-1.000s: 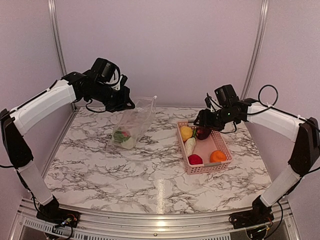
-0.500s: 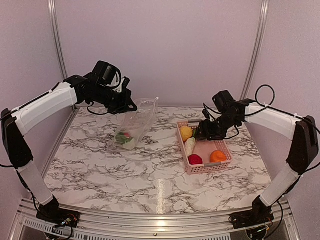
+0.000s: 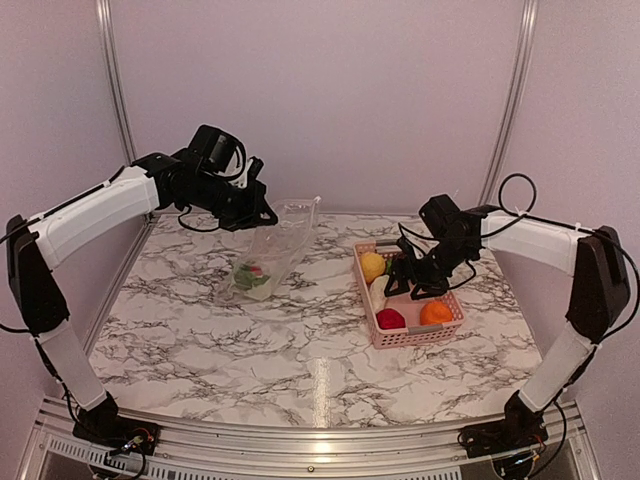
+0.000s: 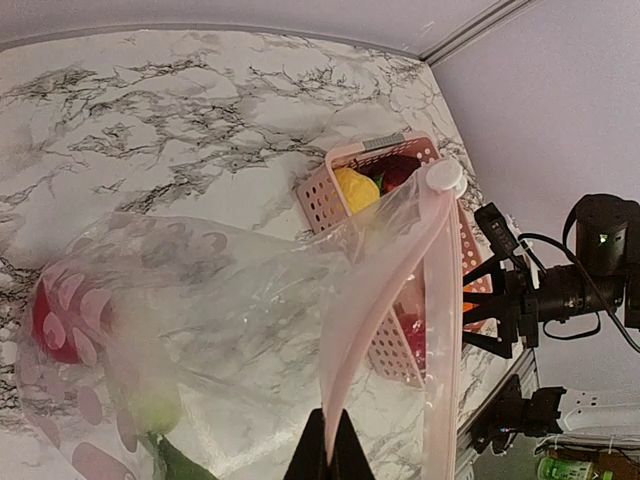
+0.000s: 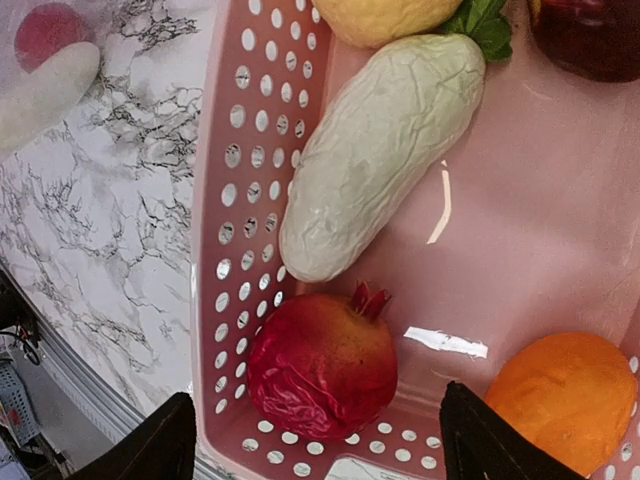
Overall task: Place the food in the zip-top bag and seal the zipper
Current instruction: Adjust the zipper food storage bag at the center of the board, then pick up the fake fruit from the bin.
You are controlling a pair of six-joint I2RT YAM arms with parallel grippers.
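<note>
We see the left pincer [image 3: 263, 212] clamped on the mouth edge of the crinkly clear zip-top bag [image 3: 275, 240], which slopes down to the glossy marble-patterned table [image 3: 300, 360] with some food [image 3: 250, 272] inside. The right pincer [image 5: 320, 440] gapes empty over a perforated pink basket [image 5: 240, 200] holding a wrinkled white oblong [image 5: 380, 150], a red pomegranate [image 5: 322, 365] and an orange [image 5: 560, 400]. Pale lilac walls [image 3: 320, 90] stand behind.

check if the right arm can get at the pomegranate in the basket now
Probably yes: the right gripper hangs open over the pink basket, and the pomegranate lies uncovered below it, the white vegetable and the orange beside it, not on top.
</note>
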